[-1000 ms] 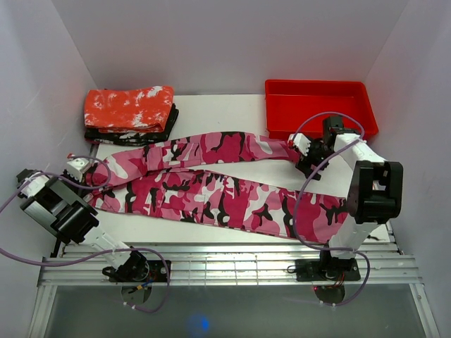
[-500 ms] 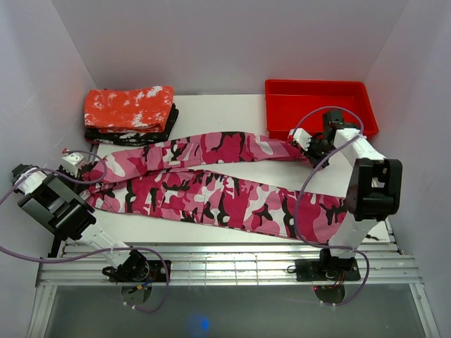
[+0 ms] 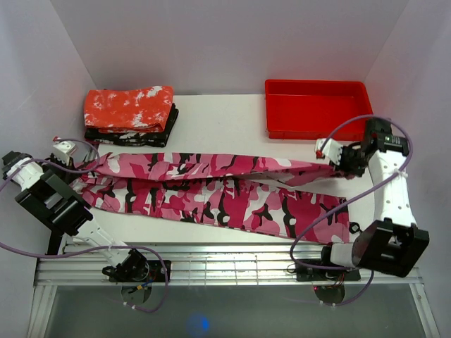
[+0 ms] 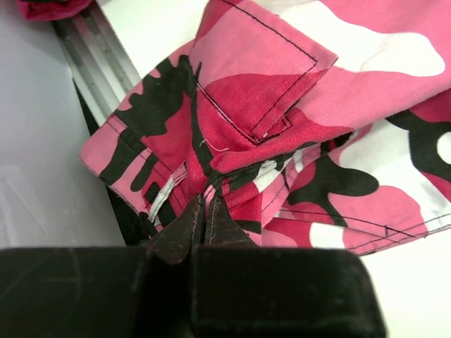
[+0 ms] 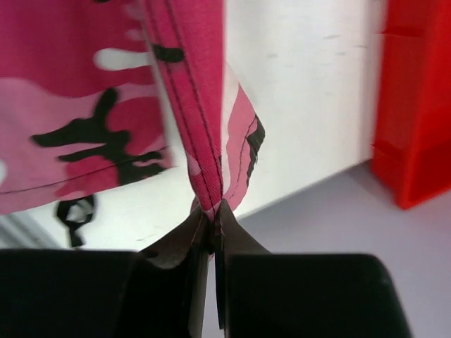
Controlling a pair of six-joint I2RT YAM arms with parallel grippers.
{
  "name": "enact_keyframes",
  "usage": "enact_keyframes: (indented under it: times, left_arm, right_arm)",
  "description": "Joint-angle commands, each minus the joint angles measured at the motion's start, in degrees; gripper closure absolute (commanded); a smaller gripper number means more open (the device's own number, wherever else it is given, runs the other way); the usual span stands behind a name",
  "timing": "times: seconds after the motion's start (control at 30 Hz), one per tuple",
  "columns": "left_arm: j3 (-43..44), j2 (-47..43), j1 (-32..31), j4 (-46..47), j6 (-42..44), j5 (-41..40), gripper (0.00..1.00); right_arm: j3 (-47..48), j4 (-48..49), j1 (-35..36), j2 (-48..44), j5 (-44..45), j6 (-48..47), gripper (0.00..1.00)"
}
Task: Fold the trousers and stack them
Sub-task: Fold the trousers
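Long pink camouflage cloth trousers lie spread left to right across the white bench, mid-bench, in front of everything else. The left tool sits at the bench's left edge, pinched tight on the waist end. In the left wrist view its fingertips meet on a bunched fold of the trousers, just below a pocket flap. The right tool is at the right side, clamped on the hem of the far leg. In the right wrist view its tips are closed on a stitched edge, with the trousers hanging up and away from them. The far leg runs as a narrow strip between the two tools. The near leg lies flat, its end near the front right of the bench. A red plastic tray is at the back right, apart from the trousers. A folded red cloth with white speckles tops a dark folded cloth at the back left.
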Motion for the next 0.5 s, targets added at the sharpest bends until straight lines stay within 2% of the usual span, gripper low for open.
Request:
enact_keyframes:
  times: [0.0, 0.1, 0.23, 0.37, 0.47]
  left_arm:
    - [6.26, 1.12, 0.35, 2.45, -0.14, 1.63, 1.0]
    - [8.29, 1.56, 0.44, 1.57, 1.35, 1.55, 1.0]
    - [5.32, 1.47, 0.18, 0.86, 6.44, -1.43, 1.0]
    - [0.49, 1.3, -0.17, 0.86, 9.87, -5.39, 1.0]
    - [-4.69, 0.25, -0.26, 0.95, 12.42, -8.82, 1.0]
  right_arm:
    - [-11.44, -9.13, -1.98, -8.35, 2.54, -8.93, 0.92]
    - [-26.02, -7.22, -2.25, -15.47, 6.05, -11.32, 0.92]
    - [-42.28, -1.95, -2.07, -20.84, 7.29, -12.03, 0.92]
    - [-47.68, 6.14, -2.16, -16.22, 9.92, -8.09, 0.92]
    - [-45.85, 10.98, -2.16, -9.9, 9.05, -4.4, 0.92]
